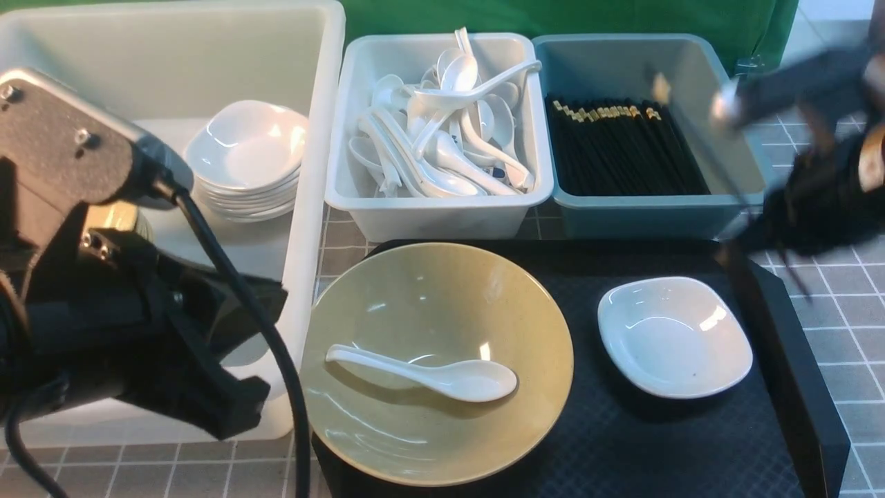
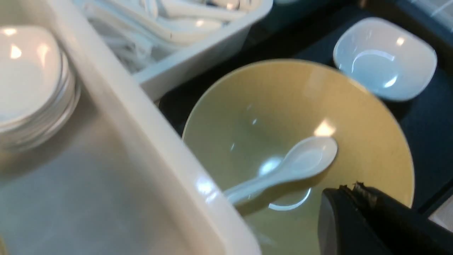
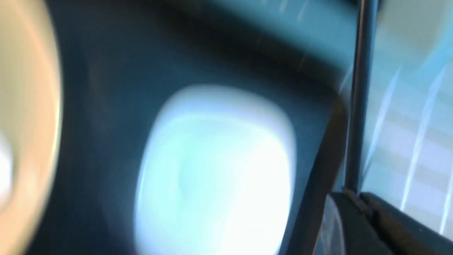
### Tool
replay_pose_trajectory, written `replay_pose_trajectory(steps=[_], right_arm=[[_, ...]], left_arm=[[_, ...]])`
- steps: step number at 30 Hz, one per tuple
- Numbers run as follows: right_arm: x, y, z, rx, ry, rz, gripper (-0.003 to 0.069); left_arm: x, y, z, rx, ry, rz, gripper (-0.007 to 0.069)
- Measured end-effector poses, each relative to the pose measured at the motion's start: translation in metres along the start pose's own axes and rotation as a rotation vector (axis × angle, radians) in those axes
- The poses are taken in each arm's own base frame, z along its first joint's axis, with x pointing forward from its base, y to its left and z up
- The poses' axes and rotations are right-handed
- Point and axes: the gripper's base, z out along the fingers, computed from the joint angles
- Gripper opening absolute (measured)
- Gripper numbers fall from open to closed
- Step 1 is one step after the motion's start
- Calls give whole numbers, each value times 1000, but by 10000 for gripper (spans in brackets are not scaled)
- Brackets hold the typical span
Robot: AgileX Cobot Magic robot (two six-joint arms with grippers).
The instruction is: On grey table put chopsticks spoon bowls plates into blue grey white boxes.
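bowl [image 1: 442, 360]: one yellowish-beige bowl stands upright on the near left part of the black tray [image 1: 657, 449]; spoon [image 1: 429, 373] lies inside it, scoop to the right, handle to the left

left hand [image 2: 350, 189]: jaws pressed together, nothing between them; held at the near left, by the large white box [image 1: 304, 277] and next to the bowl's rim

plate [image 1: 674, 335]: one small white dish on the tray, right of the bowl and apart from it

right hand [image 3: 355, 194]: heavily blurred, at the tray's right edge; jaws pinch a thin black chopstick [image 3: 360, 88] that slants up towards the teal-blue box [image 1: 643, 214]; one stick or two cannot be told

large white box: on the left, holding a stack of plates [image 1: 245, 159] against its right wall

grey-white box [image 1: 442, 214]: behind the bowl, holding a loose heap of spoons [image 1: 442, 138]

teal-blue box: just beside the grey-white box on its right, holding black chopsticks [image 1: 622, 152] laid side by side, gold bands at the far end

worktop [image 1: 843, 318]: grey tiles, carrying the tray and all three boxes
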Motion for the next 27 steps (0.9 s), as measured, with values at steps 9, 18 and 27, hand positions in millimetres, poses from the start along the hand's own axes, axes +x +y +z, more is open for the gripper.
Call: replay_pose_trajectory(steps=[9, 18, 27], right_arm=[[-100, -27, 76, 19, -176, 140, 46], [-134, -23, 196, 33, -26, 213, 83], [-129, -19, 188, -15, 215, 91, 349]], left_arm=[[-13, -3, 6, 23, -118, -15, -15], [-51, -6, 47, -3, -86, 27, -15], [-142, 1, 24, -128, -118, 157, -15]])
